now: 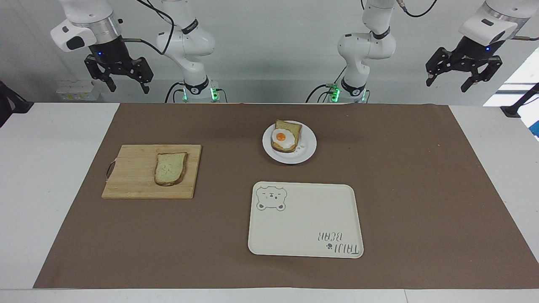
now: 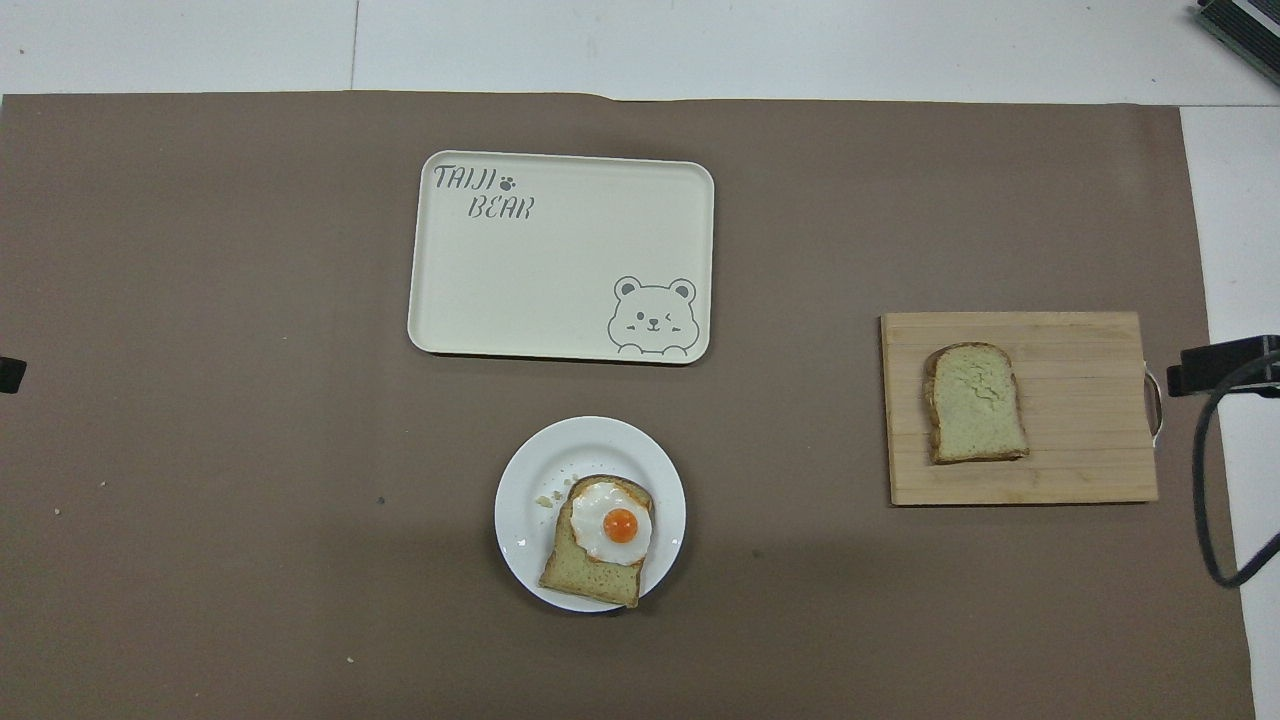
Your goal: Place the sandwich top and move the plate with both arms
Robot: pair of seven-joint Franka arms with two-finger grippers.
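Two grippers, both hanging up high with nothing in them. The right gripper [image 1: 123,79] is sitting with its fingers spread, up around 10 o'clock in the facing view, and the left gripper [image 1: 463,75] is doing the same up at 2 o'clock. Neither is touching anything.

One sandwich top [image 1: 170,168] is lying flat on the one wooden cutting board [image 1: 130,172], toward the right arm's end of the table, around 9 o'clock. One white plate [image 1: 307,149] is sitting near center, carrying one toasted slice [image 1: 290,127] with one fried egg [image 1: 282,137] on it. One cream bear tray [image 1: 305,221] is lying at 6 o'clock, farther from the robots than the plate. Everything is resting on one brown mat [image 1: 421,189].
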